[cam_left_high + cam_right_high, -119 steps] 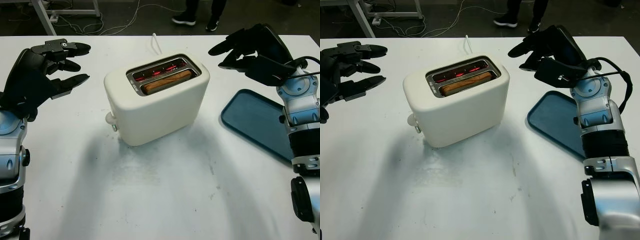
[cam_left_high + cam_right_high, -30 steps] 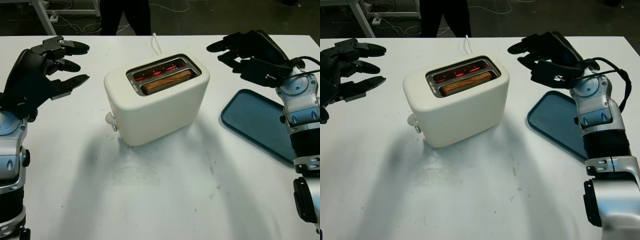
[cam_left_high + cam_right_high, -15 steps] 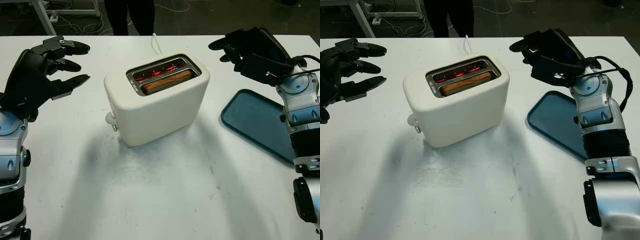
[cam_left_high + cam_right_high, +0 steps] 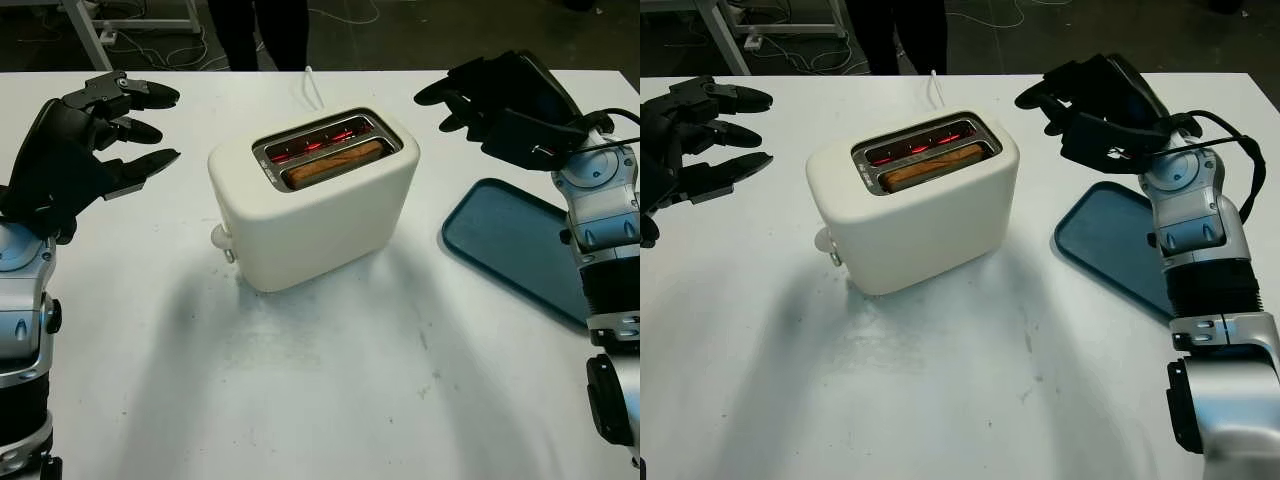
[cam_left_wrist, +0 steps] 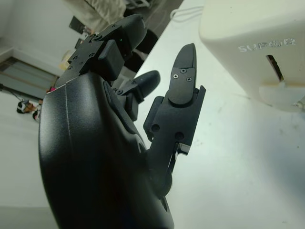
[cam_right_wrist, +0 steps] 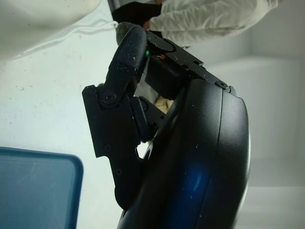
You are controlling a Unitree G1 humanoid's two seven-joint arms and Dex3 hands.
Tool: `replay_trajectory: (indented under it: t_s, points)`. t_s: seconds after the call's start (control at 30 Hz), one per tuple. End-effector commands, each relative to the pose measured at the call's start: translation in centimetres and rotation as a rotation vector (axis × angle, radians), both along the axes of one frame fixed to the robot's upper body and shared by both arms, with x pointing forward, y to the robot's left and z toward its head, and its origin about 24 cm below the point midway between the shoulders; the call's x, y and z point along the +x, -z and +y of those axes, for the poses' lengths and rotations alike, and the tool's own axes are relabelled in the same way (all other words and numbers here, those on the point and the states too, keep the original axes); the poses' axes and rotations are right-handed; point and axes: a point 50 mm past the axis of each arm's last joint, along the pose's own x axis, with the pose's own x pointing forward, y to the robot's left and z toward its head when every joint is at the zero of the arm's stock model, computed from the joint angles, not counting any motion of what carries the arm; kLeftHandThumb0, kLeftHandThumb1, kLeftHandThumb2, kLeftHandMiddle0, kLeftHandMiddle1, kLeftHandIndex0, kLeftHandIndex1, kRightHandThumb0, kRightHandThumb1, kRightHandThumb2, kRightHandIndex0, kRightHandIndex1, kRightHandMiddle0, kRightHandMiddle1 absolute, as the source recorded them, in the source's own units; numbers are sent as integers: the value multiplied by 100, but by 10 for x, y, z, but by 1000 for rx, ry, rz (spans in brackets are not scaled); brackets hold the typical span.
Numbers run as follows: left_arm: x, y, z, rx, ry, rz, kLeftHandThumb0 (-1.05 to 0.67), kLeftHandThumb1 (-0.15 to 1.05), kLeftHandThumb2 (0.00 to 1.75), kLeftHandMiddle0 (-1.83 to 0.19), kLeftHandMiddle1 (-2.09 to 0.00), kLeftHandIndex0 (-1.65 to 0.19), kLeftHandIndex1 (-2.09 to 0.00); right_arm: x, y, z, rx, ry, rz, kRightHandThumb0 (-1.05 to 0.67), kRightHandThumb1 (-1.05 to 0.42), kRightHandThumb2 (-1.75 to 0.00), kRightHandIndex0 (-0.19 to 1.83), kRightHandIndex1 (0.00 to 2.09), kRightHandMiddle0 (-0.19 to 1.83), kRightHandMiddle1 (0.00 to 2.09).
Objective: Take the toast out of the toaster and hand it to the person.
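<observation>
The brown slice of toast (image 4: 335, 163) sits low in the near slot of the cream plastic toaster (image 4: 312, 200), between both empty, open hands: left hand (image 4: 85, 140) and right hand (image 4: 495, 98) flank it, probably poised to reach.

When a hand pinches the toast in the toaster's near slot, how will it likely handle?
The toast looks browned, so probably stiff and light, yet liable to crumble under hard pinching. Even its top edge sits inside the toaster, leaving little to grip. The far slot glows red, so it is likely hot. Left hand and right hand are open, either side.
</observation>
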Motion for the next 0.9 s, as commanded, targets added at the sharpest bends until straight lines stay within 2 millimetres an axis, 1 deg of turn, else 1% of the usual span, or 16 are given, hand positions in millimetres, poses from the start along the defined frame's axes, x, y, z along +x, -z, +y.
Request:
replay_trajectory:
  t_s: [0.0, 0.13, 0.3, 0.53, 0.63, 0.77, 0.87]
  points:
    - [-1, 1, 1, -3, -14, -1, -20, 81, 30, -28, -106, -38, -64, -1, 1, -3, 25, 10, -2, -45, -92, -65, 122, 21, 114, 9]
    - [-1, 1, 1, 0, -19, -3, -20, 81, 30, -30, -106, -40, -65, -1, 2, -3, 22, 3, -3, -42, -92, -65, 122, 20, 114, 8]
    - [-2, 2, 2, -8, -16, 2, -20, 81, 30, -29, -105, -38, -64, -1, 2, -3, 0, 7, -4, -41, -92, -52, 120, 18, 109, 4]
    - [-1, 2, 2, -12, -14, 4, -22, 81, 30, -29, -106, -38, -65, -1, 1, -3, 14, 9, -1, -33, -92, -47, 121, 18, 110, 4]
    - [-1, 2, 1, -12, -15, 6, -23, 81, 30, -28, -106, -37, -66, 0, 1, -3, 11, 11, -1, -28, -92, -41, 122, 18, 111, 4]
    - [0, 2, 1, -18, -7, 2, -21, 82, 30, -28, -106, -37, -66, -1, 0, -3, -7, 7, -12, -25, -92, -35, 124, 18, 112, 4]
    - [0, 2, 1, -3, -11, 1, -23, 81, 30, -29, -107, -38, -67, 0, 0, -3, 3, 11, -4, -23, -92, -31, 124, 18, 113, 4]
